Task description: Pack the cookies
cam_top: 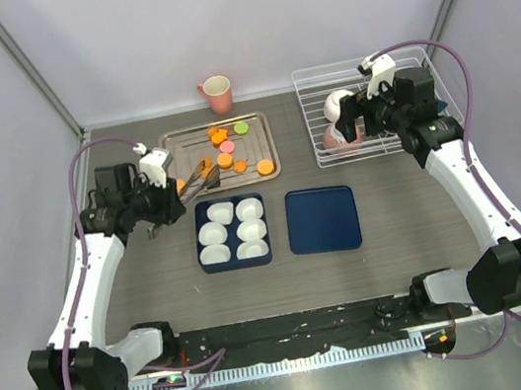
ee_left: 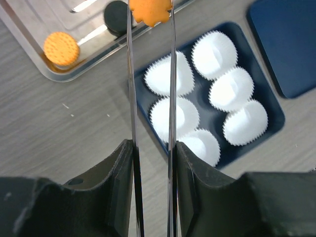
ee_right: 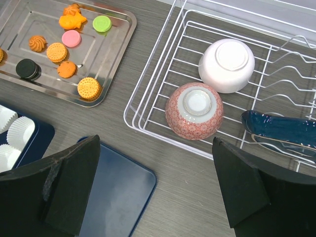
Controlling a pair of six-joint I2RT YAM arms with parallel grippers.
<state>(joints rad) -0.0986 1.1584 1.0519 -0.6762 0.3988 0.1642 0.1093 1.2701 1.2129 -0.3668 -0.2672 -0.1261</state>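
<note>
Orange and scallop-edged, one cookie is hanging pinched by its rim between the tips of thin steel tongs. The left end effector is squeezing the tongs together from both sides. The cookie is sitting just past the tray-side edge of the dark blue box, over the rim of the steel tray — not yet above any cup.

The blades are looking smooth and polished and are gripping only a narrow edge. The cookie could therefore pivot or slide out on the way over and land on the grey wood-grain desk short of the box. A harder squeeze might crack it if it is brittle.

The six white paper cups inside the box are appearing light, pleated and loose. A low tong tip could snag one, tip it or drag it, and a cookie released off-centre could fold a wall in.

Behind the box, the remaining cookies are lying flat on the tray: ridged orange rounds, smooth pink and green discs, and a black one.

A flat dark blue lid with rounded corners is lying just right of the box. Well to the box's right, the right end effector is hovering with its fingers spread and nothing between them. It is beside a white wire rack holding two overturned glossy bowls — one white, one pink-patterned.
</note>
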